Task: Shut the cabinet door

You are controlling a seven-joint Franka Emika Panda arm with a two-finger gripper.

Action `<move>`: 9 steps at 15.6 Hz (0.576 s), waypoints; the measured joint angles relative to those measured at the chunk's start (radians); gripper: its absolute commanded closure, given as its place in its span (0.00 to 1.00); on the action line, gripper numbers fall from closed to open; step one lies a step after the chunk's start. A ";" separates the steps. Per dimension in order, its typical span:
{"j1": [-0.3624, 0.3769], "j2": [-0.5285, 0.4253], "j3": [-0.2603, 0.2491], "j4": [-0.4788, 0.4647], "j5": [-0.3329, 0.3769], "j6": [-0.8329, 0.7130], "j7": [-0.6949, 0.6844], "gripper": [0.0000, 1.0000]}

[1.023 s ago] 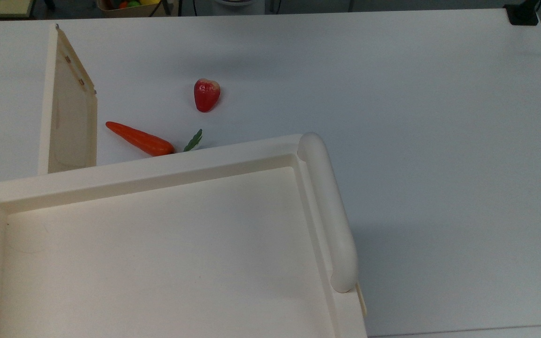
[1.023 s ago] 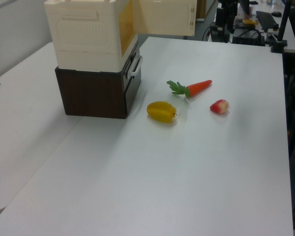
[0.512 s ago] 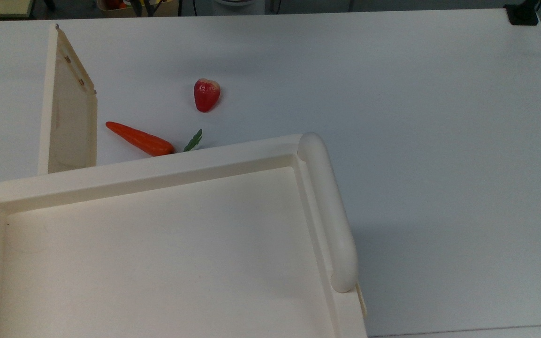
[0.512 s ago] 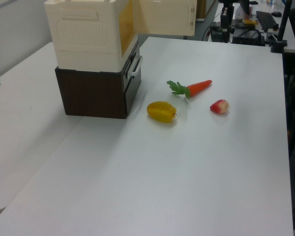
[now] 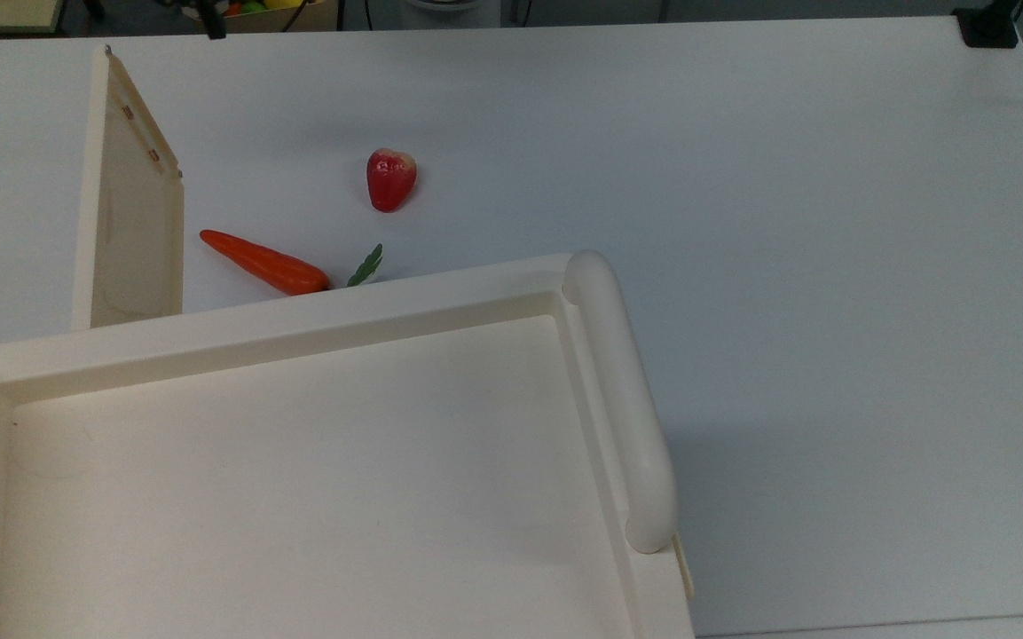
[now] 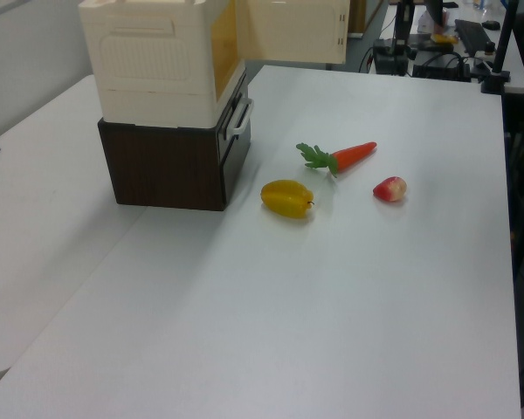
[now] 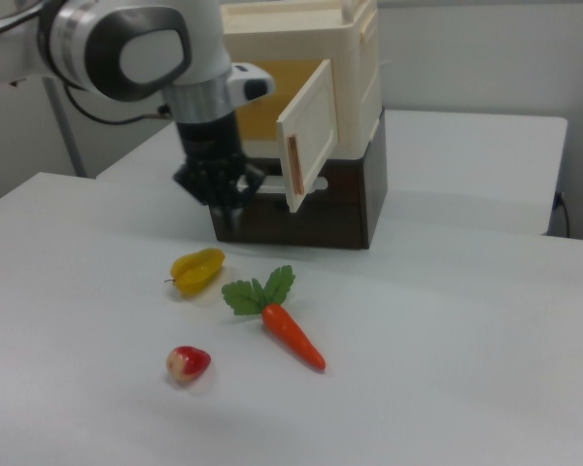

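1. In the top view, the cabinet door (image 5: 134, 222) is seen swung wide open, standing out from the front edge of the cabinet's cream tray-like top (image 5: 298, 479) at the top view's left. Its tan inner face and small metal fittings are turned toward the top view's right.
2. On the white bench (image 5: 742, 222) in the top view, an orange carrot (image 5: 263, 263) is laid just beside the open door, with its green leaves (image 5: 366, 265) partly hidden by the tray's rim. A red strawberry-like fruit (image 5: 390, 178) is set apart from the carrot, further from the cabinet.
3. In the left view, the cream cabinet (image 6: 157, 61) is stacked on a dark brown base (image 6: 170, 166). The door (image 6: 293, 30) is held open, projecting toward the left view's right at the top of the frame.
4. In the left view, a yellow fruit (image 6: 287, 198) is placed nearest the base, the carrot (image 6: 341, 156) behind it and the red fruit (image 6: 389, 188) toward the left view's right.
5. In the right view, the door (image 7: 308, 134) is seen edge-on and open, with the orange interior exposed behind it.
6. In the right view, the claw (image 7: 220, 199) is hung below the white arm (image 7: 126, 44), in front of the brown base (image 7: 350, 209) and just beside the door's lower corner. The claw is closed.
7. The yellow fruit (image 7: 198, 269), carrot (image 7: 290, 330) and red fruit (image 7: 188, 363) are spread on the bench in the right view, below the claw.
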 measured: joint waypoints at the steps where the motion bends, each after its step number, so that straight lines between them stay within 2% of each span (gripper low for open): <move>1: -0.014 0.010 0.000 0.001 0.000 0.046 -0.036 0.99; 5: -0.055 0.065 -0.002 0.033 0.001 0.165 -0.149 0.97; 9: -0.065 0.130 -0.002 0.054 0.002 0.385 -0.251 0.95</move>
